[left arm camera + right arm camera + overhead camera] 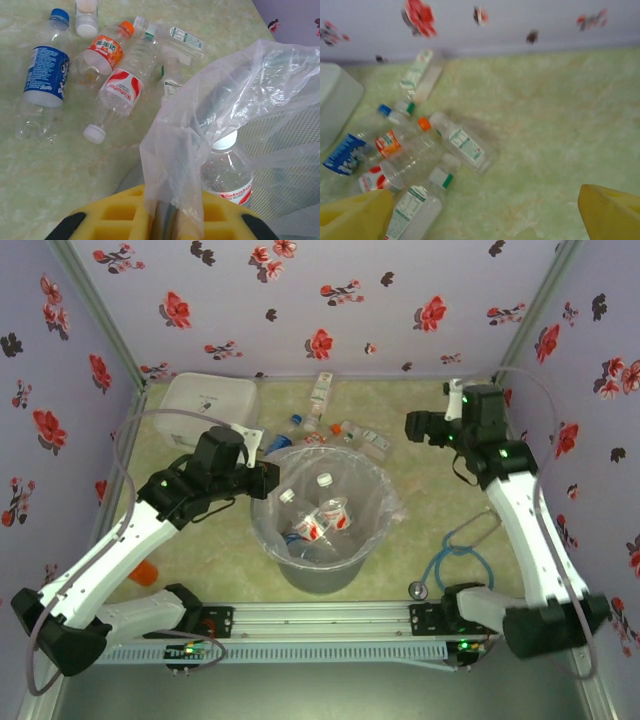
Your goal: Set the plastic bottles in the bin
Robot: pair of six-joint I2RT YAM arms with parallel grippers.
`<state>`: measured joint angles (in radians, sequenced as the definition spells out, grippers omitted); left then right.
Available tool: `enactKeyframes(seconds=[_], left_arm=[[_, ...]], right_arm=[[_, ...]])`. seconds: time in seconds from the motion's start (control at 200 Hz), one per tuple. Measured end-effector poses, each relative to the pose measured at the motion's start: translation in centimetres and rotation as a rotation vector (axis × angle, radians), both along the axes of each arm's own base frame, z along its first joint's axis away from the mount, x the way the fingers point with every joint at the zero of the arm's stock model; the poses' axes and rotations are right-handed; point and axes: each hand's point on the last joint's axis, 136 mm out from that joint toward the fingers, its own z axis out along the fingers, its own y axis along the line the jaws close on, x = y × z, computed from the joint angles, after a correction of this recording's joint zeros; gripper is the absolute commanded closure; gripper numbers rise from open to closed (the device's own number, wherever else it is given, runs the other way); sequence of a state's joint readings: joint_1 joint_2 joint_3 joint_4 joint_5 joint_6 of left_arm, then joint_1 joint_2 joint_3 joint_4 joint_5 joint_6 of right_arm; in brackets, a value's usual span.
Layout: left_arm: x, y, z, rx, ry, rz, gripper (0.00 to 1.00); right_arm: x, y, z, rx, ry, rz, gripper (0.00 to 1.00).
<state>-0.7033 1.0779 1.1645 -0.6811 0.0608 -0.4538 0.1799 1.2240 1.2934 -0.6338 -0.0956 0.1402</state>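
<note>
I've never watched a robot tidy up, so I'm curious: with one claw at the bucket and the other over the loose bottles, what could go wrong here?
1. The left gripper is shut on the plastic liner at the bin rim; pulling away could drag it out or topple the bin.
2. The bottles on the table lie bunched and touching, so the open right gripper might nudge neighbours away or catch two.

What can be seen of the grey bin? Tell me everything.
The bin is a round grey bucket, wire mesh by its look, standing upright near the middle of the table. A crinkly clear bag lines it and spills over the rim. Several bottles with white caps lie inside. The left gripper is shut on the bag at the far-left rim.
</note>
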Motion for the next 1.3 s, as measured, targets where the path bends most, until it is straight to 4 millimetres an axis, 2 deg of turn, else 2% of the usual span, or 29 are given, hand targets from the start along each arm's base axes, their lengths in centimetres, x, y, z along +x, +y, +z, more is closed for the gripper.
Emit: enactKeyframes(seconds=[0.075, 0.16, 0.4, 0.52, 0.68, 0.785, 0.965, 1.135, 1.3], left_arm=[[0.2, 0.7, 0.0, 0.013, 0.009, 0.017, 0.99], [0.6, 2.3, 0.1, 0.028, 0.018, 0.058, 0.99], [1.2, 9.9, 1.6, 0.070, -0.001, 0.261, 1.00], [1.2, 13.4, 1.3, 0.091, 0.023, 0.363, 1.00], [1.1, 16.3, 0.0, 0.094, 0.070, 0.441, 1.00], [1.2, 17.4, -0.5, 0.084, 0.090, 0.463, 1.00], [1.5, 18.5, -0.7, 0.065, 0.092, 0.480, 1.00], [1.5, 18.3, -0.8, 0.044, 0.082, 0.455, 0.99], [1.8, 18.0, -0.9, 0.035, 0.067, 0.440, 0.99]], right_arm=[[1.9, 0.9, -2.9, 0.008, 0.093, 0.032, 0.01], [3.9, 1.7, -5.2, -0.002, 0.163, 0.066, 0.01], [8.9, 3.8, -9.5, -0.099, 0.286, 0.175, 0.01], [10.3, 6.6, -11.7, -0.190, 0.333, 0.268, 0.00], [11.9, 10.3, -14.6, -0.281, 0.393, 0.376, 0.00], [12.7, 11.3, -16.9, -0.347, 0.440, 0.410, 0.00], [12.5, 10.8, -20.3, -0.418, 0.530, 0.426, 0.01], [12.0, 10.3, -21.7, -0.434, 0.574, 0.430, 0.01], [12.3, 9.2, -22.5, -0.427, 0.598, 0.400, 0.12]])
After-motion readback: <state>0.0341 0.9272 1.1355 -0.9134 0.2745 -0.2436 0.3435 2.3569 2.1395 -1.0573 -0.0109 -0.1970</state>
